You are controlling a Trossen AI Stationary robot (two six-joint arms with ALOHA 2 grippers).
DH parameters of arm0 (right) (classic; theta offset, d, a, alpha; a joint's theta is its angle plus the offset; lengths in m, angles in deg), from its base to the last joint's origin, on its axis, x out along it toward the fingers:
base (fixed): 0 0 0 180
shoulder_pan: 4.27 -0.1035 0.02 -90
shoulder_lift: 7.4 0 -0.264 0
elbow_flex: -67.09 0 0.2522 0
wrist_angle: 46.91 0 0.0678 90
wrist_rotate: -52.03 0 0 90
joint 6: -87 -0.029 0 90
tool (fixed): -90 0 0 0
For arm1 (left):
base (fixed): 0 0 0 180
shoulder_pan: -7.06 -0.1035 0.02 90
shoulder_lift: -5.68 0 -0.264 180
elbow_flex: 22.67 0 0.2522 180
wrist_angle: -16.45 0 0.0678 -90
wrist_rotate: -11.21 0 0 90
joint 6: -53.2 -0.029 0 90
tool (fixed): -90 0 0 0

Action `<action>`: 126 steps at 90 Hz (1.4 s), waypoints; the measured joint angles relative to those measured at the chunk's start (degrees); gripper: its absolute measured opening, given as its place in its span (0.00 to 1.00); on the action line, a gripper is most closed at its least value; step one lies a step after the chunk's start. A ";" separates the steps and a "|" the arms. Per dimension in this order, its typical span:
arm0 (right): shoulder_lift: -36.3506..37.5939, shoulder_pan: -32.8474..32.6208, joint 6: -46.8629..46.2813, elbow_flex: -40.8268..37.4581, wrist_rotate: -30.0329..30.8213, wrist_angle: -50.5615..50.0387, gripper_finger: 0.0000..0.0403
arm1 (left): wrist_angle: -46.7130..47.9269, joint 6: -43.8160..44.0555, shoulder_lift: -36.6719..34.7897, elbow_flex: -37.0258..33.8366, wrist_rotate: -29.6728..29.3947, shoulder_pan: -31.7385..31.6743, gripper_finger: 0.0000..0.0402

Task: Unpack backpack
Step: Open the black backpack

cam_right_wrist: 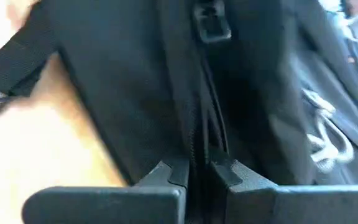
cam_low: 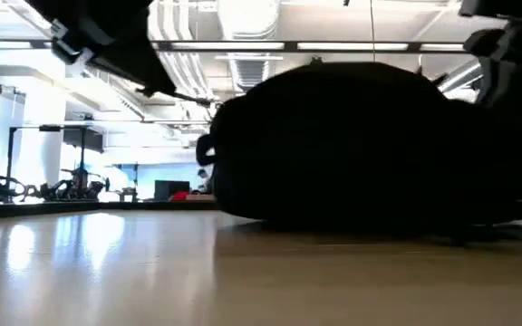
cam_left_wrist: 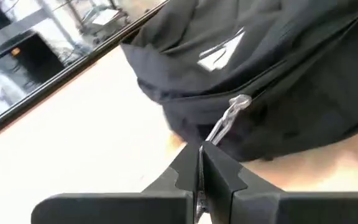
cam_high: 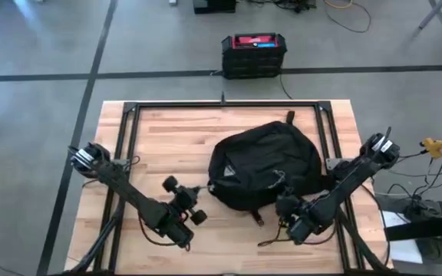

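The black backpack (cam_high: 263,165) lies on its side in the middle of the wooden table; in the low view it is a dark mound (cam_low: 361,145). A pale triangular logo (cam_left_wrist: 219,55) and a silver zip pull (cam_left_wrist: 232,112) show on it. My left gripper (cam_high: 208,192) is at the backpack's left near side, shut on that pull. My right gripper (cam_high: 284,201) is at its near right side, shut on black material along a zip line (cam_right_wrist: 199,124). A black buckle (cam_right_wrist: 210,25) sits farther up that line. My left gripper pinches the free end of the silver zip pull (cam_left_wrist: 211,138) between its two fingertips (cam_left_wrist: 199,155). It comes nearly level from the table's left near side. The pull runs straight from the fingers up to the zip. My right gripper pinches dark material at the backpack's zip line (cam_right_wrist: 201,155) between its two fingers. Thin black cords (cam_right_wrist: 215,127) run into the gap. Whether it has fabric or a cord, I cannot tell. The backpack rests on the table.
A black metal frame (cam_high: 221,105) runs around the tabletop. A rigid black box with a red top (cam_high: 253,54) stands on the floor beyond the far edge. Bare wood (cam_high: 167,138) lies left of the backpack. Cables (cam_high: 428,146) hang off the right side.
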 joint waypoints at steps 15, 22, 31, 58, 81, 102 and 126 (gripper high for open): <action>2.94 -0.22 7.32 1.13 -1.56 3.41 0.08 | -7.86 -3.35 1.23 -0.30 1.00 0.43 0.00; 3.62 -0.13 11.05 3.94 -2.61 3.62 0.15 | -13.82 -7.47 2.39 -0.30 0.77 0.41 0.00; 3.91 -0.12 14.86 8.53 -4.35 3.41 0.27 | -19.38 -12.80 3.46 -0.30 0.98 0.21 0.00; 3.51 2.63 29.67 14.11 -2.77 19.25 0.57 | -24.82 -18.11 3.67 -0.35 0.52 -0.04 0.00; -6.23 10.40 43.92 11.63 -5.25 42.21 0.57 | -32.89 -28.25 3.54 0.04 0.57 -0.03 0.00; -12.71 16.23 41.67 11.56 -16.04 43.48 0.46 | -31.74 -29.39 3.54 0.66 0.78 0.09 0.00; -11.37 13.78 42.16 11.66 -14.66 37.98 0.05 | -17.89 -19.08 3.13 0.70 1.02 -0.51 0.00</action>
